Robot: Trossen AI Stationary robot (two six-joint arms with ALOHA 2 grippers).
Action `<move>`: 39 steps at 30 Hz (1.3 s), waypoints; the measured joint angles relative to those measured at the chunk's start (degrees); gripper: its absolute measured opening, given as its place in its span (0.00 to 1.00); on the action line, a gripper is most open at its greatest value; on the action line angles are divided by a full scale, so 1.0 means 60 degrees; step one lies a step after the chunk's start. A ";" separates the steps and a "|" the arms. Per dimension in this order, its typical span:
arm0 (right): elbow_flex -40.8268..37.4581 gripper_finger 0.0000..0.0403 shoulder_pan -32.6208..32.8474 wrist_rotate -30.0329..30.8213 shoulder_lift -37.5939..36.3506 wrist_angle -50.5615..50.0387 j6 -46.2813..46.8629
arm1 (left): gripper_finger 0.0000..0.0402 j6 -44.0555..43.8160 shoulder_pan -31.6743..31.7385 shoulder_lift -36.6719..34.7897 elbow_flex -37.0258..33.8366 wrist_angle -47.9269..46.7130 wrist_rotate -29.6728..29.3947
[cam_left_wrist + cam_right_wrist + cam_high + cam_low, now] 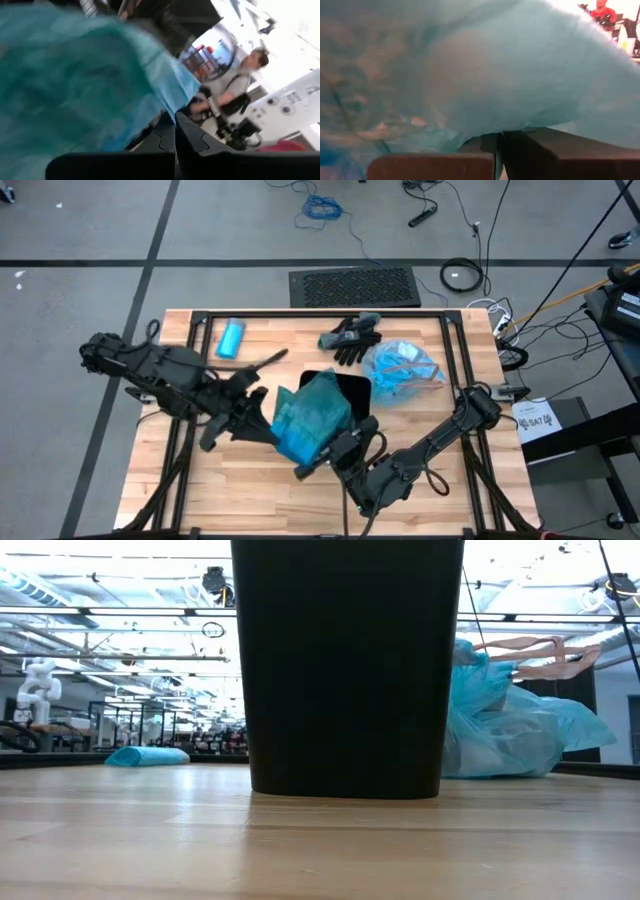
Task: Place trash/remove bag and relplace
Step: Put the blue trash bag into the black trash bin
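Both grippers, left (262,423) and right (330,452), have jaws clamped on a thin, crinkled teal bag (312,418). It drapes over the smooth black bin (347,665) on the wooden worktop (440,495).

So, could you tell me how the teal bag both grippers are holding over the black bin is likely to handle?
Probably floppy: the teal bag hangs crumpled and creased over the black bin. Likely light, being thin and translucent in the right wrist view. It may slip, since the left gripper and right gripper pinch only thin film.
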 joint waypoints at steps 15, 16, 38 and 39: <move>-0.4721 0.00 0.0471 -0.0217 -0.2397 0.0081 0.5423 | 0.00 -0.0231 0.1123 -0.1174 -0.3614 0.1849 0.0332; -0.5047 0.00 0.0487 -0.0464 -0.2604 0.0075 0.5830 | 0.00 -0.0280 0.1278 -0.1305 -0.3843 0.1875 0.0414; -0.5975 0.00 -0.0633 -0.5595 -0.4128 -0.5526 1.1383 | 0.00 -0.1596 0.3384 -0.1370 -0.4855 0.1526 0.0764; -0.5976 0.00 -0.0648 -0.5596 -0.4199 -0.5729 1.1458 | 0.00 -0.1657 0.3410 -0.1373 -0.4855 0.1538 0.0765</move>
